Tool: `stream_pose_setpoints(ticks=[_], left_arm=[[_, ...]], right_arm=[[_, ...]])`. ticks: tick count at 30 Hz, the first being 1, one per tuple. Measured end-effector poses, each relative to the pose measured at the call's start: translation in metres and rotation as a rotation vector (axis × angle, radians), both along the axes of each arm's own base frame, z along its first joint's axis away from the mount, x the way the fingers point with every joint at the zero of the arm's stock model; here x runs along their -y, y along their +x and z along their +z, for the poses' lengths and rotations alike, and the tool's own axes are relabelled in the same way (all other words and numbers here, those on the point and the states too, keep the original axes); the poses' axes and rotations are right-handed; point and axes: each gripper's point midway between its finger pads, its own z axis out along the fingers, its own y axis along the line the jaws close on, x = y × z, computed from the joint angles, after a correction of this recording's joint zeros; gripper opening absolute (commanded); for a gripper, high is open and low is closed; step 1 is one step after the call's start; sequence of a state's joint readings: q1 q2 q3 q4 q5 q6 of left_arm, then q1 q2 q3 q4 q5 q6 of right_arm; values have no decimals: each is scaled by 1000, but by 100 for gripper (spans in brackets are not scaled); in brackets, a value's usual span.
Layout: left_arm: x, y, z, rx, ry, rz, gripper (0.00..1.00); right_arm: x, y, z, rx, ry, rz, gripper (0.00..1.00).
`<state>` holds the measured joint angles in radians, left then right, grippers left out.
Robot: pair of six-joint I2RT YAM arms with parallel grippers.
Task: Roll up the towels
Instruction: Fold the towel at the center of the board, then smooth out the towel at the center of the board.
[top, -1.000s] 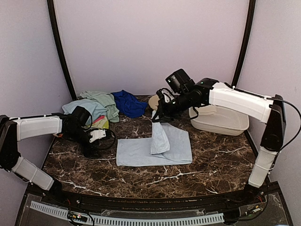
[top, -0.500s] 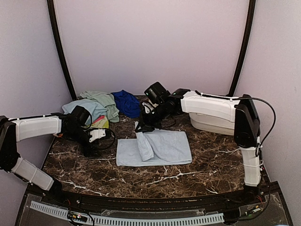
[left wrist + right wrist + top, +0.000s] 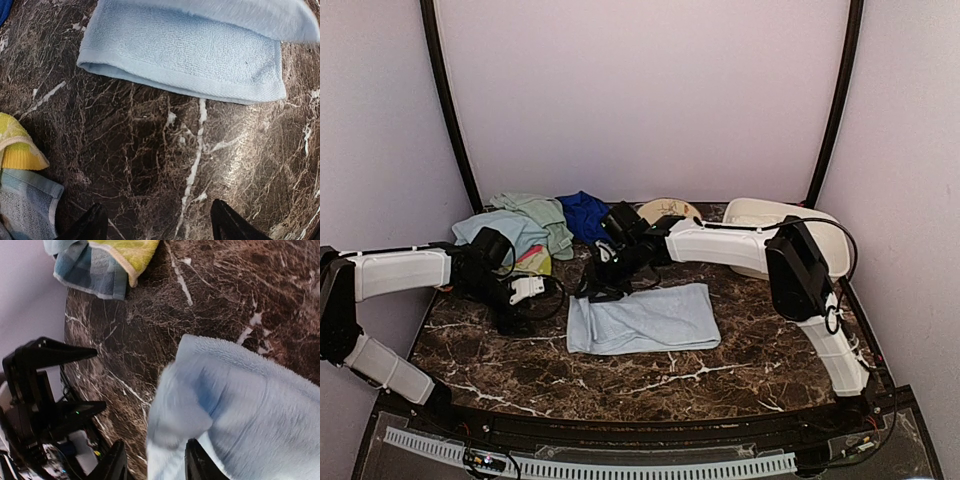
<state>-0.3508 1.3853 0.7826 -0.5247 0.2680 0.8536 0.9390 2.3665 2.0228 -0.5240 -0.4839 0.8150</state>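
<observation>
A light blue towel [image 3: 640,318] lies folded in two on the dark marble table [image 3: 770,340]; it also shows in the left wrist view [image 3: 185,50]. My right gripper [image 3: 601,287] is low over its far left corner. In the right wrist view the fingers [image 3: 155,462] stand apart with the blurred towel edge [image 3: 185,405] between them, and table shows beside the left finger. My left gripper [image 3: 510,316] is open and empty [image 3: 157,225] over bare table left of the towel. Pale green [image 3: 535,212], royal blue [image 3: 588,217], light blue [image 3: 505,228] and yellow [image 3: 535,260] towels lie heaped at the back left.
A round beige plate [image 3: 665,208] and a white tub [image 3: 770,215] stand at the back right, behind my right arm. The yellow towel [image 3: 15,145] and a blue one [image 3: 25,200] lie close to my left gripper. Purple walls close in the sides.
My right gripper has carried the towel's raised edge leftward and down, so the edge is now over the towel's left end but still stands up off the layer below. The left arm has not moved.
</observation>
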Motion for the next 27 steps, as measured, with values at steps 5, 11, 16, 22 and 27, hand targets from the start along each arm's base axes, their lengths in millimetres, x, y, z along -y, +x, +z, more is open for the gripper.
stream_pose_setpoints(ticks=[5, 11, 16, 22, 27], left_arm=[[0, 1, 0, 4, 0, 0, 73], [0, 1, 1, 2, -2, -1, 72], [15, 4, 20, 2, -39, -35, 67], [79, -14, 33, -13, -67, -239, 64], [110, -39, 6, -108, -16, -360, 56]], right_arm=[[-12, -2, 2, -39, 54, -7, 54], [-12, 5, 11, -32, 103, -21, 48], [53, 14, 12, -30, 30, -90, 37], [162, 38, 15, 20, -61, -240, 32], [220, 37, -25, -7, -185, -311, 30]])
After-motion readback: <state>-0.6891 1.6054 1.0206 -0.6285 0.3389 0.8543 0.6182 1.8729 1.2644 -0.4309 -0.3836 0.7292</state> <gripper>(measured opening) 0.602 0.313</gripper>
